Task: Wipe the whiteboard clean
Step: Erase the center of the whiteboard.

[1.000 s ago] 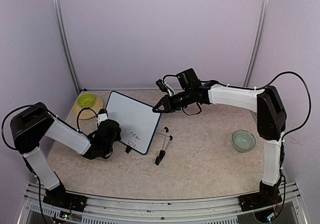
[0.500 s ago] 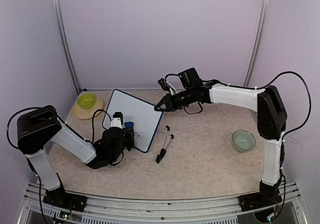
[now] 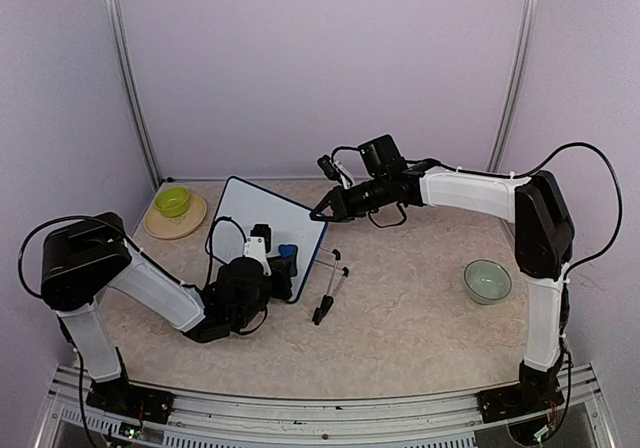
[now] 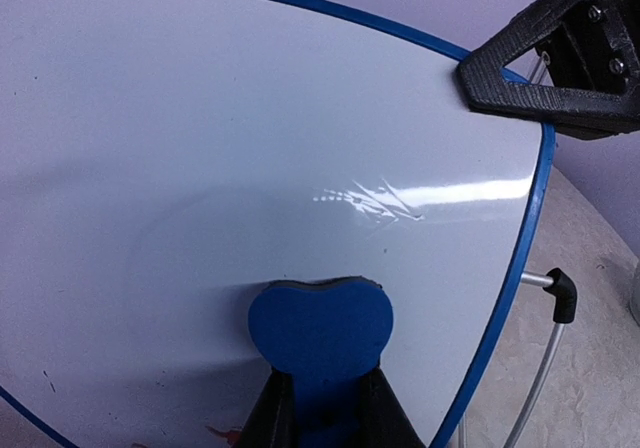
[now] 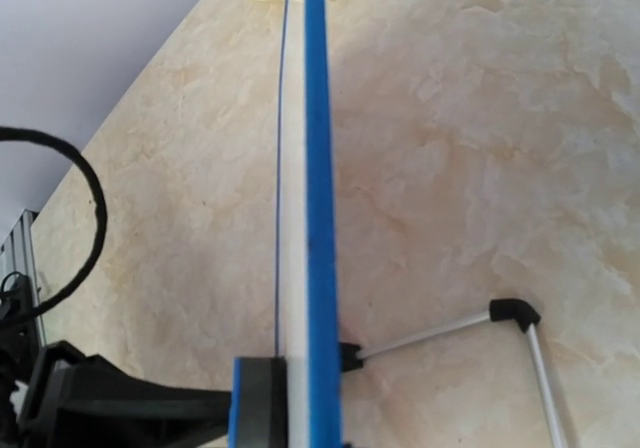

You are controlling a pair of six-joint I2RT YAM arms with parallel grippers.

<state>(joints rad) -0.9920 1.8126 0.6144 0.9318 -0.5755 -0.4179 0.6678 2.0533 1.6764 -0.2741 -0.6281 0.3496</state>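
Lilac walls all round, beige marbled table [image 3: 420,338] underneath. The whiteboard [image 3: 262,223] stands tilted, left of centre in the overhead view. My left gripper [image 4: 320,413] is clamped on a blue eraser block [image 4: 320,333], and the block is pressed flat against the board's lower right area. My right gripper [image 3: 322,214] is closed on the blue frame at the board's upper right corner. From the right wrist, the frame runs edge-on up the picture. A pale green bowl [image 3: 487,280] sits far right.
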